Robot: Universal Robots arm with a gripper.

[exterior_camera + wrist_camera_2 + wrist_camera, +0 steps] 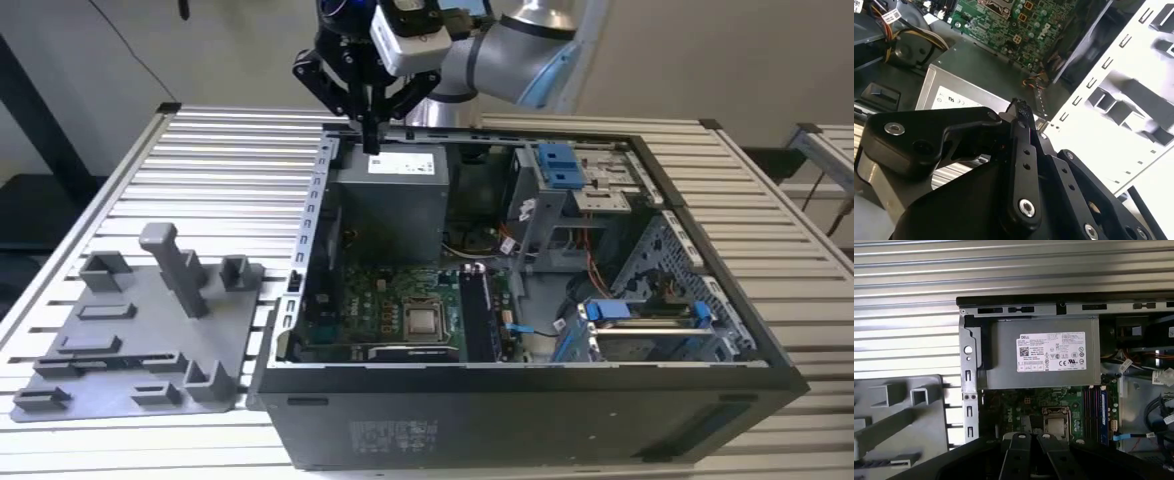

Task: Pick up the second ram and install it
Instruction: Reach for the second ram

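Poised over an open computer case on the slatted worktop, with the hand pressed together and nothing seen pinched in it. Directly beneath the hand, the grey power supply; lower and off to one side, outside the case wall, a grey holder plate.

Deeper in the case, beyond the power supply and well apart from the hand, standing on edge in the slots beside the processor socket: a dark memory stick, though whether it is the second one or another is not told apart with certainty. Long axis lying level along the green board, one end pointing back toward the hand, the other toward the case wall farthest from it; broad faces turned sideways.

Likely trouble with the second one: sitting high at one end if pressed unevenly, leaving a latch unclosed; or snagging the blue cable near the slots if brought down off line.
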